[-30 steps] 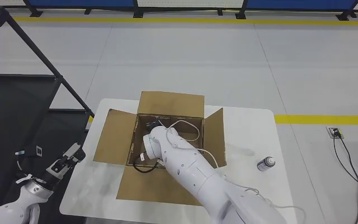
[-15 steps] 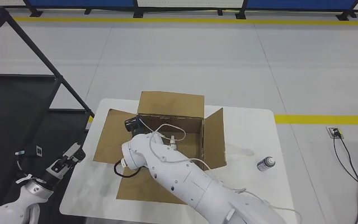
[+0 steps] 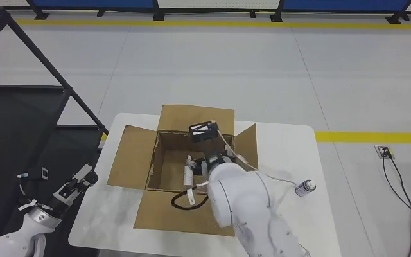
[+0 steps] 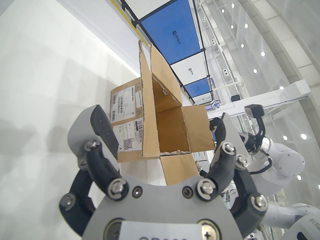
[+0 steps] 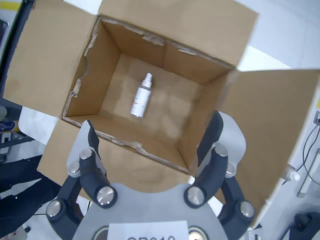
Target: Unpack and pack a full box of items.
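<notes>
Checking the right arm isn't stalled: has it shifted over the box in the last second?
Yes. In the top view the right arm swung across the cardboard box toward the wall nearest the small bottle.

Counted on the one desk [image 3: 282,144]: one open cardboard box [image 3: 196,117] toward the middle, one white spray bottle [image 5: 141,96] lying on the box floor, and one small dark-topped bottle [image 3: 305,187] standing near the right edge, two bottles altogether.

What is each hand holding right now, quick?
Left hand: open, holding nothing.
Right hand: open, holding nothing, above the box.
</notes>
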Available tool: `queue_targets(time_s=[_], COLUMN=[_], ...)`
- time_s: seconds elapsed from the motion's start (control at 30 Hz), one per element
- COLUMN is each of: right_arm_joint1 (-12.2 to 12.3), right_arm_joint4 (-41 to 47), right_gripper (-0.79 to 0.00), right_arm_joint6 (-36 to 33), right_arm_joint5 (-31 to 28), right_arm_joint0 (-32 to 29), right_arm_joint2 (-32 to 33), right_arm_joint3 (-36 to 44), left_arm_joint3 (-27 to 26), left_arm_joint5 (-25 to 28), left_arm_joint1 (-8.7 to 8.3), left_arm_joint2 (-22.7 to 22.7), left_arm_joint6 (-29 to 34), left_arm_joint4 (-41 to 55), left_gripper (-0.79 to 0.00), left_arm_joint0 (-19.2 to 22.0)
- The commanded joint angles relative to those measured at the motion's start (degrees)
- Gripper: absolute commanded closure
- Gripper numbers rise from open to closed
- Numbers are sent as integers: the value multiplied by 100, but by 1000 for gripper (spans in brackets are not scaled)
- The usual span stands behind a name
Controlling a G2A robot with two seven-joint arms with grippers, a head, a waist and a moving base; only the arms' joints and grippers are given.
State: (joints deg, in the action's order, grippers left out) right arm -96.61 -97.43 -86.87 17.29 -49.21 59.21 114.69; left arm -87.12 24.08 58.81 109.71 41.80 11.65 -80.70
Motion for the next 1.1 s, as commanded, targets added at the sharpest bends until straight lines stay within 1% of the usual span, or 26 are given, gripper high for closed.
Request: queue_targets(time_s=[0.0, 0.07, 0.1, 0.23, 0.33, 0.43, 0.47, 0.53, 0.67, 0.8, 0.87, 0.97, 1.07], right_arm_joint1=[54, 100, 116, 145, 179, 221, 240, 272, 360, 449, 482, 529, 562], right_arm_joint4=[-81, -76, -87, -12, 340, 856, 972, 1309, 1748, 1796, 1746, 1504, 1491], right_gripper=[-785, -785, -785, -785, -785, -785, -785, -785, -785, -785, -785, -785, -785], right_arm_joint6=[-113, -113, -95, 109, 42, -76, -113, -65, 104, 217, 235, 350, 482], right_arm_joint5=[-235, -446, -507, -506, -633, -817, -909, -1042, -1337, -1597, -1723, -1745, -1719], right_arm_joint0=[-521, -906, -1029, -1074, -1198, -1468, -1586, -1706, -1668, -1595, -1608, -1540, -1452], right_arm_joint2=[416, 807, 997, 1818, 2572, 3385, 3645, 4116, 4862, 5170, 5138, 5062, 4994], right_arm_joint3=[1166, 1847, 1995, 1995, 1995, 1995, 1982, 1708, 925, 255, 4, -365, -723], left_arm_joint3=[0, 0, 0, 0, 0, 0, 0, 0, 0, 0, 0, 0, 0], left_arm_joint5=[0, 0, 0, 0, 0, 0, 0, 0, 0, 0, 0, 0, 0], left_arm_joint1=[0, 0, 0, 0, 0, 0, 0, 0, 0, 0, 0, 0, 0], left_arm_joint2=[0, 0, 0, 0, 0, 0, 0, 0, 0, 0, 0, 0, 0], left_arm_joint6=[0, 0, 0, 0, 0, 0, 0, 0, 0, 0, 0, 0, 0], left_arm_joint4=[0, 0, 0, 0, 0, 0, 0, 0, 0, 0, 0, 0, 0], left_gripper=[-785, -785, -785, -785, -785, -785, -785, -785, -785, -785, -785, -785, -785], left_arm_joint0=[0, 0, 0, 0, 0, 0, 0, 0, 0, 0, 0, 0, 0])
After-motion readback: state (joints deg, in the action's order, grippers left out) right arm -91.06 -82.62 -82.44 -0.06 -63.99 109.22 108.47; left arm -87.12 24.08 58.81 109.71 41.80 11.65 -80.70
